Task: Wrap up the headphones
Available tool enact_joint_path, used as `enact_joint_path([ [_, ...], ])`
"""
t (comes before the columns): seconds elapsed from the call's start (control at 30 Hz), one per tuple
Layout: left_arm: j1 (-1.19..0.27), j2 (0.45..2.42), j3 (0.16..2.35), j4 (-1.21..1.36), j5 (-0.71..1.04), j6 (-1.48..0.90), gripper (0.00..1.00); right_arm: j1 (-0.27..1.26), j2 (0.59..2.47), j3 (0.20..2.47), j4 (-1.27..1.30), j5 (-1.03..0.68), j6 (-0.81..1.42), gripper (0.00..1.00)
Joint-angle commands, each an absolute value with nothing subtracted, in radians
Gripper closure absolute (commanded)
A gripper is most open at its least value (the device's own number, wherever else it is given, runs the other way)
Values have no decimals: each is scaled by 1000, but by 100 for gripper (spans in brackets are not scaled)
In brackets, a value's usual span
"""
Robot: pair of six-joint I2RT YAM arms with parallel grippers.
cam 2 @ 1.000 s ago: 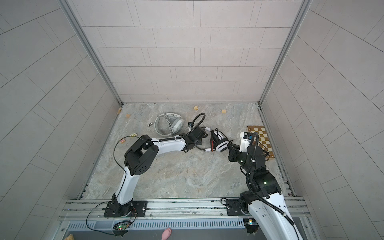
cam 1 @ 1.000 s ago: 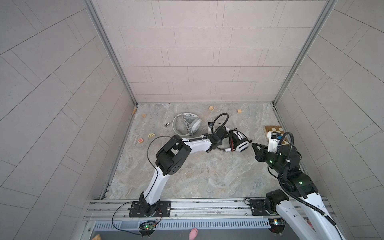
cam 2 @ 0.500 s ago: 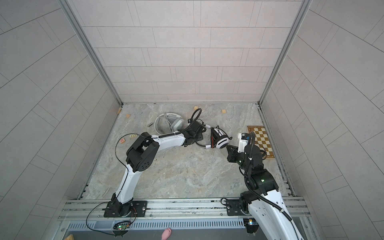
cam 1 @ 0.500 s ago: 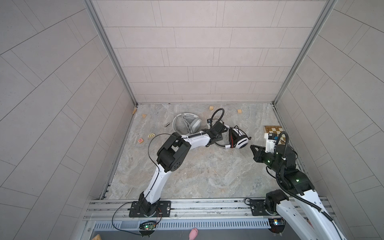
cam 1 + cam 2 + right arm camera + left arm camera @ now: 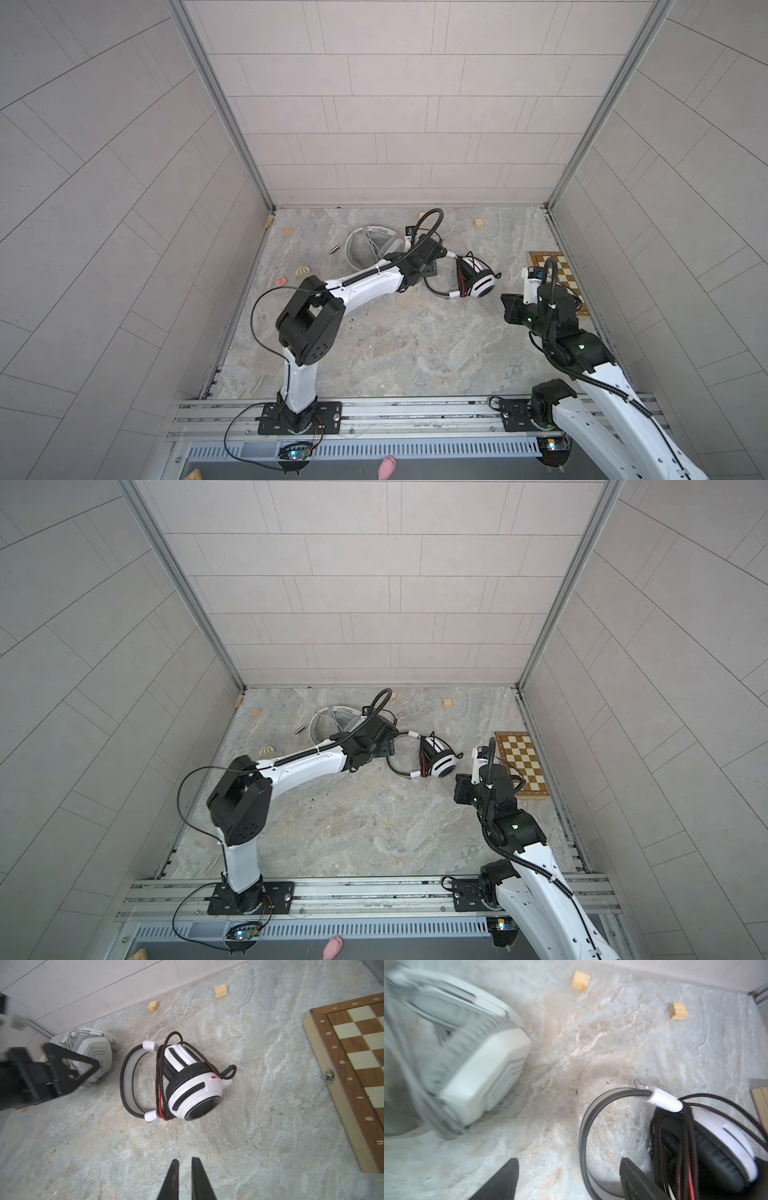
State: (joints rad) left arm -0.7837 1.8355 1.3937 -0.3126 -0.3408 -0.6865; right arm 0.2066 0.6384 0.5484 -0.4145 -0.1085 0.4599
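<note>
Left gripper [image 5: 568, 1160] spread over marbled floor [image 5: 591, 1043], tiled walls [image 5: 374, 104].

White headset [image 5: 483, 1068] blurred in left wrist view; chessboard [image 5: 353, 1064] cut by right wrist frame edge.

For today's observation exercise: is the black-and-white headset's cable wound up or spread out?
Wound up: the black braided cable loops around the earcups of the black-and-white over-ear headset.

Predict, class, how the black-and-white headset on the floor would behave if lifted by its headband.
The black-and-white headset would probably hang cup-heavy: its cups look bulky, its band thin. The cable wrapped around the cups looks loose, so a loop may slip off and dangle. Resting on rounded cups, it would likely rock or roll if nudged.
</note>
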Motion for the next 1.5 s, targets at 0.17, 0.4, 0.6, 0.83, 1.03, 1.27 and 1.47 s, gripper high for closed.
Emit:
enact_joint_path([
  [0.17,-758,1430,1013,-146,-595,-476,14,200,690,676,-410,140,347,85],
  [0.4,-550,1079,740,-144,-702,-475,0,161,849,737,-352,304,311,80],
  [0.6,-389,878,560,-161,-874,-554,0,105,979,722,-228,450,321,71],
  [0.83,-338,915,418,99,-957,-418,0,94,1097,472,338,532,161,62],
  [1.03,-217,1095,386,382,-928,-315,0,94,1245,365,656,501,91,56],
  [1.27,-166,1330,244,924,-825,-154,0,93,1389,266,983,460,75,55],
  [1.47,-153,1525,227,1219,-711,-45,0,95,1539,223,1198,365,37,55],
])
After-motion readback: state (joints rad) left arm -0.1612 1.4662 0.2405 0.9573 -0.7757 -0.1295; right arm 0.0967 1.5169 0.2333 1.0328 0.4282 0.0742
